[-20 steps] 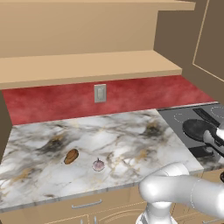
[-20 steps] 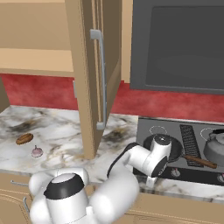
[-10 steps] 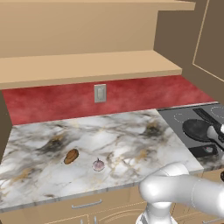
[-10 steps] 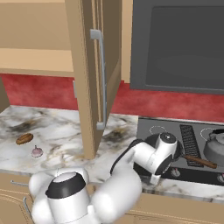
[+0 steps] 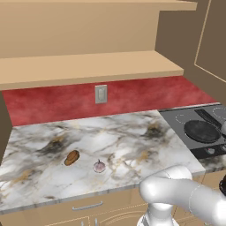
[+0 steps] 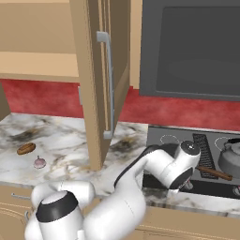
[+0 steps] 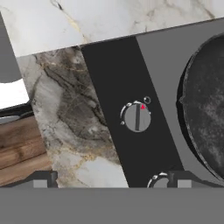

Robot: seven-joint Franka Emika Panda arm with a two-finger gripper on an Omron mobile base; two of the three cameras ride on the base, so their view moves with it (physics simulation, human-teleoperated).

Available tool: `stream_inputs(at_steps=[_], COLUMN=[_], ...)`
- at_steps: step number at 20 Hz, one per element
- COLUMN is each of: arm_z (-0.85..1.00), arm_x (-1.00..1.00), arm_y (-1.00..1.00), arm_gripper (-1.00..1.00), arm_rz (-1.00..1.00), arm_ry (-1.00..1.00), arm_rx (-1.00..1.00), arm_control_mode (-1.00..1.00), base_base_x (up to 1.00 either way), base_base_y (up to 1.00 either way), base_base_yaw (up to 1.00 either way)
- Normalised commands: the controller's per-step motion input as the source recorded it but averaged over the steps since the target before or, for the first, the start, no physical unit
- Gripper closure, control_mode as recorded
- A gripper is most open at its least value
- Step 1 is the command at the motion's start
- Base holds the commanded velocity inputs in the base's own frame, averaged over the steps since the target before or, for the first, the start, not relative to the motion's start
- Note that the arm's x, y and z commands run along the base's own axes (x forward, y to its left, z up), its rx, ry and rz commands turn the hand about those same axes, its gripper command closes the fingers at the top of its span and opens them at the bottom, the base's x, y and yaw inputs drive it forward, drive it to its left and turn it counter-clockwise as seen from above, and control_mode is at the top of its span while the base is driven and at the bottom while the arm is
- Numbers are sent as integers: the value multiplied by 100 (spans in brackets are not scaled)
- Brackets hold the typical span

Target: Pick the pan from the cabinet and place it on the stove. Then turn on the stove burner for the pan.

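Observation:
The dark round pan (image 5: 201, 131) lies flat on the stove (image 5: 173, 126), on the front burner. In the hand view the pan (image 7: 206, 117) takes up the right side, beside the stove's black front strip. A knob (image 7: 137, 117) with a red mark sits on that strip. My gripper (image 7: 113, 180) is open over this strip, with nothing between its tips. In the right base view my white wrist (image 6: 183, 163) hangs over the stove's front edge and hides the pan's bowl. The brown pan handle (image 6: 213, 173) sticks out to the right. The tan cabinet (image 6: 101, 84) stands with its door swung open.
A grey kettle (image 6: 231, 157) stands on the stove's right side. A second knob (image 7: 159, 180) shows at the bottom of the hand view. On the marble counter (image 5: 123, 145) lie a brown lump (image 5: 71, 157) and a small pinkish bulb (image 5: 99, 166). A dark microwave (image 6: 192, 47) hangs above the stove.
The jaws have spread wider. My hand has shifted a little to the right along the stove's front edge. The pan rests on the burner, unmoved.

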Motion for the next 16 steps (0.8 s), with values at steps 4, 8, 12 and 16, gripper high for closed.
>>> stream_inputs(at_steps=[4, 8, 12, 16], arm_z=[18, 2, 0, 13], arm_x=[-31, -8, -3, -29], arm_y=[0, 0, 0, 0], arm_gripper=[-100, -100, -100, -100], arm_rz=[0, 0, 0, 0], arm_ry=[-3, -2, -1, -7], arm_rx=[0, 0, 0, 0], arm_control_mode=[-100, -100, -100, -100], base_base_x=[0, 0, 0, 0], base_base_y=[0, 0, 0, 0], base_base_yaw=[0, 0, 0, 0])
